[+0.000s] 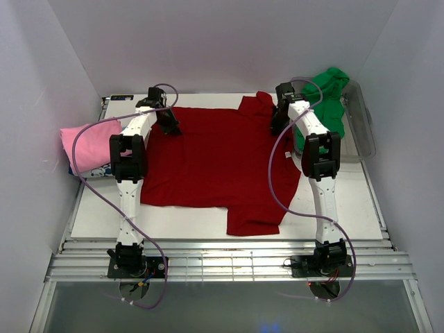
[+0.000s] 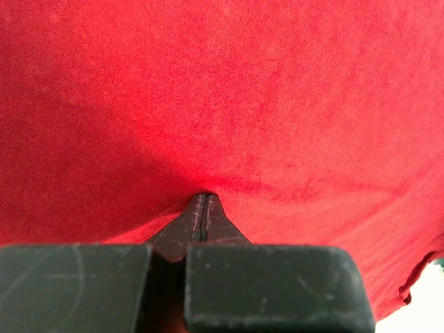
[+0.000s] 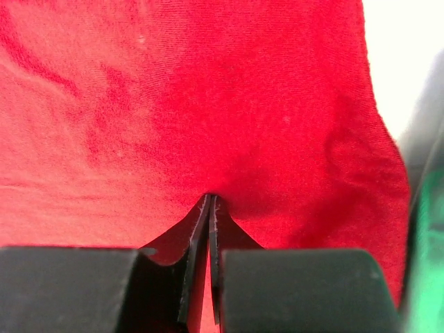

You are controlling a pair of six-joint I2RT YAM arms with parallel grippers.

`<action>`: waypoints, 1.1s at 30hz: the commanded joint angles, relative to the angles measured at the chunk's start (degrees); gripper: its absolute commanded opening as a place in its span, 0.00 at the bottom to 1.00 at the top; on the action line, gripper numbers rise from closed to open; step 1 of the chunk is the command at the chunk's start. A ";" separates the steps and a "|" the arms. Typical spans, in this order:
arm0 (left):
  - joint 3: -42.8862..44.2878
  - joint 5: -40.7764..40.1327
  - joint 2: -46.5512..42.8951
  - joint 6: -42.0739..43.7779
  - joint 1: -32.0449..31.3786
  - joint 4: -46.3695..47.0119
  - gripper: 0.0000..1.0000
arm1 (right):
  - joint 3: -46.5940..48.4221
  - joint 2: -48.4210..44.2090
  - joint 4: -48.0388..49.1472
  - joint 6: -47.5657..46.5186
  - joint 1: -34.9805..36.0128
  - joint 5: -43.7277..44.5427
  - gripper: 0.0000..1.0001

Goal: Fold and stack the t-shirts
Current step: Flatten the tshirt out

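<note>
On the tabletop (image 1: pixel 187 222) the red shirt (image 1: pixel 215 159) lies spread flat, ready to fold. At the right, the tub (image 1: pixel 364 139) holds the green shirt (image 1: pixel 331 100), which I think waits its turn. The pink shirt (image 1: pixel 87 142) sits at the left edge, out of the way. The left gripper (image 1: pixel 170 126) and right gripper (image 1: pixel 279 123) are shut, their tips resting on the red shirt's far part, one toward each end, about to open.

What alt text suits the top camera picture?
A red t-shirt lies spread on a white table, left gripper and right gripper shut on its far part. Left of it lies a pink t-shirt; right, a green t-shirt in a clear tub.
</note>
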 commanded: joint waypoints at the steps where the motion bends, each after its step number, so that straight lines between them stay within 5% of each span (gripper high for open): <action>1: -0.71 -1.48 3.63 1.12 0.78 0.41 0.00 | 0.38 3.24 2.82 -0.43 -1.70 -1.07 0.08; 5: -0.80 -0.34 2.58 1.56 0.78 1.73 0.00 | -0.84 0.44 6.50 -2.01 -2.14 -3.27 0.09; 9: -0.98 0.81 -1.64 1.56 0.69 4.53 0.00 | -9.62 -9.74 15.44 -4.56 -2.06 -4.68 0.25; 13: -3.43 0.55 -9.63 2.17 0.60 7.35 0.37 | -17.27 -23.87 19.78 -7.11 -1.27 -5.30 0.40; 14: -4.40 -0.15 -13.56 2.79 0.60 7.70 0.58 | -18.33 -25.92 19.70 -8.51 -0.48 -5.21 0.43; 17: -12.47 -3.83 -23.83 4.19 0.25 9.81 0.82 | -22.81 -32.86 16.98 -10.36 2.32 -3.81 0.51; 25: -31.20 -10.61 -34.25 10.61 0.52 -8.18 0.71 | -43.71 -48.14 7.04 -4.75 13.84 4.09 0.47; 33: -46.85 -19.05 -44.36 10.70 2.71 -12.59 0.76 | -68.15 -63.28 8.27 6.94 22.20 4.46 0.47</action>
